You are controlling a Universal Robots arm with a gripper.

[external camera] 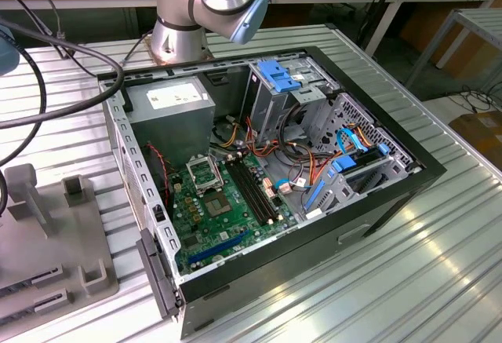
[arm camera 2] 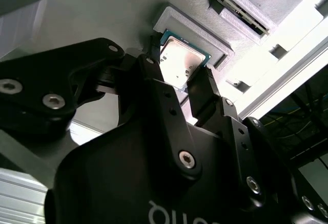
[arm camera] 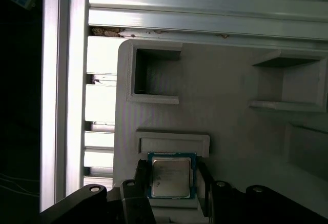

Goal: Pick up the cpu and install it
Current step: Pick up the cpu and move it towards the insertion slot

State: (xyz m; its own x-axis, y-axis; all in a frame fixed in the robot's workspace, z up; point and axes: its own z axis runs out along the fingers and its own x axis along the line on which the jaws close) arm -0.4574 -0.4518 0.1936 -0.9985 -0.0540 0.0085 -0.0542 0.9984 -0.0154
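Presently the work stands at the pick-up step, with installation not begun. The cpu [arm camera: 171,176] lies flat, metal face up, in the shallow pocket of a grey printed holder [arm camera: 174,143]; both wrist views agree on this. My gripper [arm camera: 172,179] hangs directly over it with the jaws part open, set a little wider than the chip. One of the fingers [arm camera: 142,172] stands just beside each of two opposite green edges. As far as I can judge, a narrow gap shows on either side, so I have hold of nothing. In the second wrist view the cpu [arm camera 2: 180,60] sits square between the fingers [arm camera 2: 204,83] and does not look tilted in its seat. In my judgement, a sound grasp here calls for both pads to meet the green rim evenly and with light force, since the chip is thin and could cock or slip. It also calls for a straight lift clear of the pocket's walls. The socket [external camera: 201,175] is on the motherboard [external camera: 235,209] inside the open computer case [external camera: 376,202], toward the exterior view's left of the board, just beside the grey power supply [external camera: 172,111].
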